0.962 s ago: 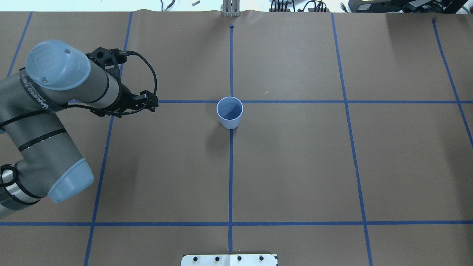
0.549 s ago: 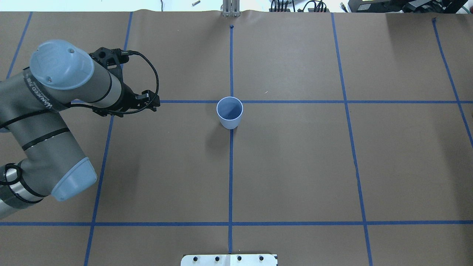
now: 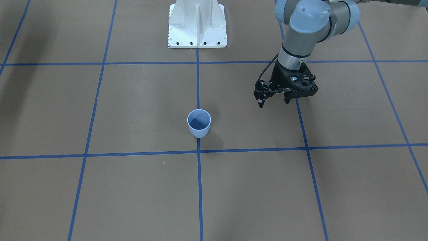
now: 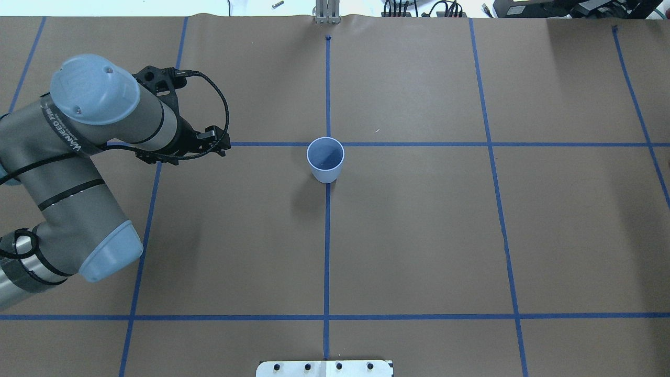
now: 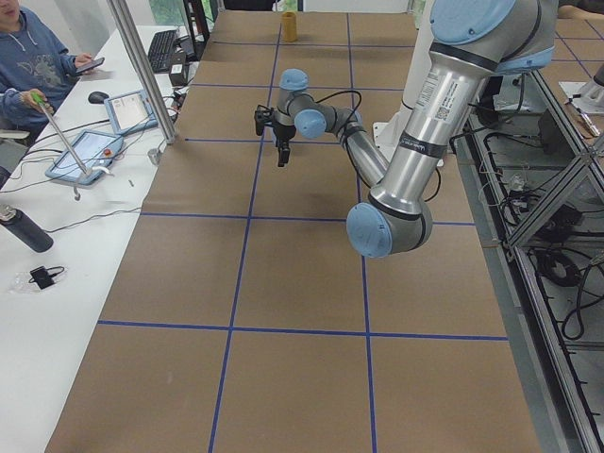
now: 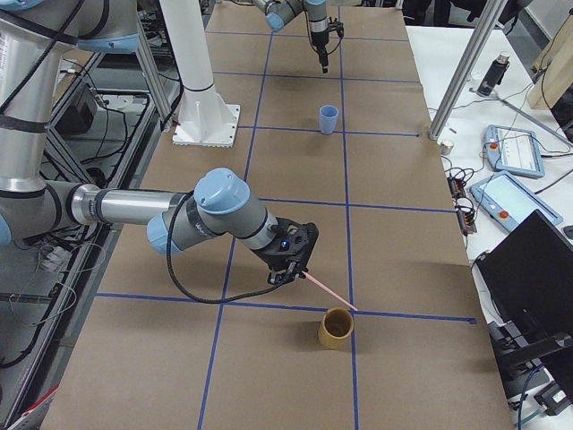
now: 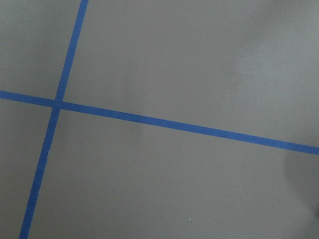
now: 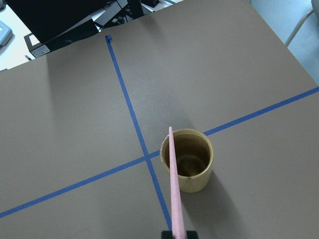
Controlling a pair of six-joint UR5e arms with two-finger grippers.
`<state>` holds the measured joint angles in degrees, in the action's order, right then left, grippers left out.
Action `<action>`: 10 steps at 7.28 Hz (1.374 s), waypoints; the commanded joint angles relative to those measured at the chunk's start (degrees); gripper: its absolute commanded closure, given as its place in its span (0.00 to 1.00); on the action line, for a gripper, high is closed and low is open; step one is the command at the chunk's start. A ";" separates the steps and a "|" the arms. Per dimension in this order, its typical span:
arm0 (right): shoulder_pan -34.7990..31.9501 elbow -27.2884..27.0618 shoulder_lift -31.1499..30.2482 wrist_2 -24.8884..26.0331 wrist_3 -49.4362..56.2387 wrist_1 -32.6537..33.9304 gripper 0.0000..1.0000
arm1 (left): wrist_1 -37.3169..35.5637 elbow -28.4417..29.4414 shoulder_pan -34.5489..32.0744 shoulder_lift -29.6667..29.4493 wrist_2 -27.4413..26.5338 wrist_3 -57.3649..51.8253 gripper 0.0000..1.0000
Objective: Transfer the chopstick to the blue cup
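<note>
Chopstick (image 6: 328,290) slants tip-down over the tan cup (image 6: 336,329), clamped in right gripper (image 6: 295,269) jaws; left gripper (image 3: 273,100) jaws spread empty

We see a desk (image 4: 419,235) covered in brown paper and divided into rectangles by blue tape lines (image 4: 326,251). A tan cup (image 6: 336,329) stands upright at a tape crossing near the desk's right end. Along the far edge runs a white side table (image 5: 57,283), where a person in a blue hooded top (image 5: 28,66) sits. On it we note a keyboard (image 5: 162,49), a mouse (image 5: 97,96), a tablet-style pendant with a red button (image 5: 80,156) and a dark bottle (image 5: 24,229) standing upright. An aluminium post (image 5: 142,71) rises at the table's edge.
</note>
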<state>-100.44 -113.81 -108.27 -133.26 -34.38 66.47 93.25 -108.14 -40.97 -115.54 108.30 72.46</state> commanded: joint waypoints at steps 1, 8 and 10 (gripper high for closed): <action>4.26 -3.87 10.55 -6.01 -8.88 11.34 1.00 | 0.00 -0.40 -0.08 0.06 0.16 -0.38 0.02; 41.25 3.04 56.71 -4.57 -46.62 30.21 1.00 | 0.18 -0.06 -2.27 0.58 0.34 -5.04 0.02; 47.25 8.42 64.13 -2.98 -52.88 30.21 1.00 | 0.18 0.03 -2.36 0.76 0.25 -5.40 0.02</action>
<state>-56.85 -107.99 -48.06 -136.86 -83.99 96.63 93.41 -108.16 -43.20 -114.90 108.58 67.25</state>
